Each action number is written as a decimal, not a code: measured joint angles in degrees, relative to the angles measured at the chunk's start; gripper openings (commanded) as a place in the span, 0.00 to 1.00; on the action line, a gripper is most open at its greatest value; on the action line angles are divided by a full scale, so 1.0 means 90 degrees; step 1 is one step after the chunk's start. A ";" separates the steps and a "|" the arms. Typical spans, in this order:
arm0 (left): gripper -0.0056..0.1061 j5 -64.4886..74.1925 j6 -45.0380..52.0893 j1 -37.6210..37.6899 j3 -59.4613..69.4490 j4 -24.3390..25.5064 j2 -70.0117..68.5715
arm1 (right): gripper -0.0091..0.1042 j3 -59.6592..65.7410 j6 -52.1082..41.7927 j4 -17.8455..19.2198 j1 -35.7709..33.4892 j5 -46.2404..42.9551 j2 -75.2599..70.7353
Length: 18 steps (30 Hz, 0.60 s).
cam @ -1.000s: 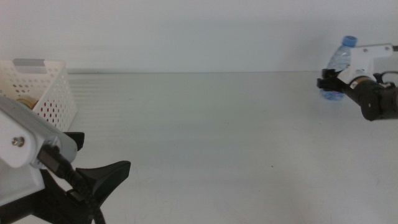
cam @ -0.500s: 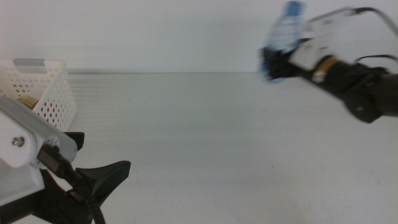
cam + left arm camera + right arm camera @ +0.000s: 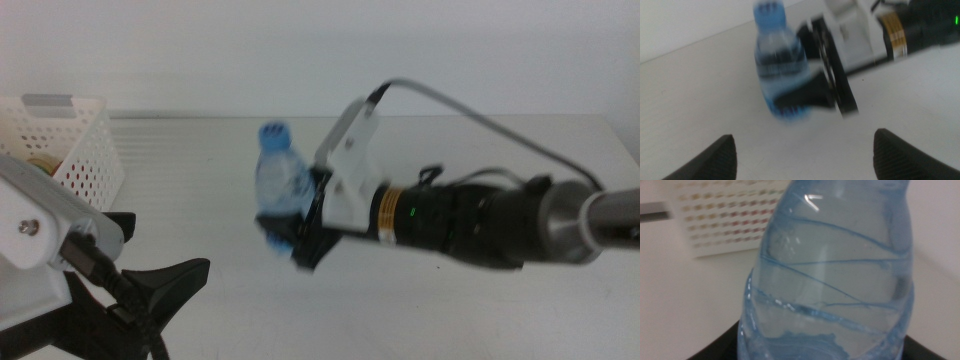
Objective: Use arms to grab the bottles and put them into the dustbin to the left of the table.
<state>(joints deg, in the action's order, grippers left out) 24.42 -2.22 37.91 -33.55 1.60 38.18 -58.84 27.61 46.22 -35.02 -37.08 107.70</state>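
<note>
At the worktop's left edge stands the white perforated dustbin; through its wall a yellowish thing shows, too hidden to name. Near the front left corner the left end effector waits high, its jaws spread wide and empty. Over the middle of the worktop the right end effector is clenched around the lower body of the blue-capped water bottle, which it carries clear of the surface, long axis near upright, cap uppermost. The dustbin lies well apart, leftward of the bottle, so the carry likely ends with lowering and release at mid-table, not above the rim.
</note>
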 measured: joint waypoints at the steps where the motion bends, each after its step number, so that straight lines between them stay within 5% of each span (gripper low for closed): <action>1: 0.85 0.0000 0.0000 0.0000 0.0000 0.0000 0.0000 | 0.08 0.0097 0.0000 -0.0015 -0.0073 -0.0099 0.0058; 18: 0.85 0.0000 0.0000 0.0000 0.0000 0.0000 0.0000 | 0.08 0.0761 -0.0787 -0.0470 -0.0363 -0.0751 0.0661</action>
<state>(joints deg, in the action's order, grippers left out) 24.42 -2.22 37.91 -33.55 1.60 38.18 -51.99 20.53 41.99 -38.29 -43.84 113.65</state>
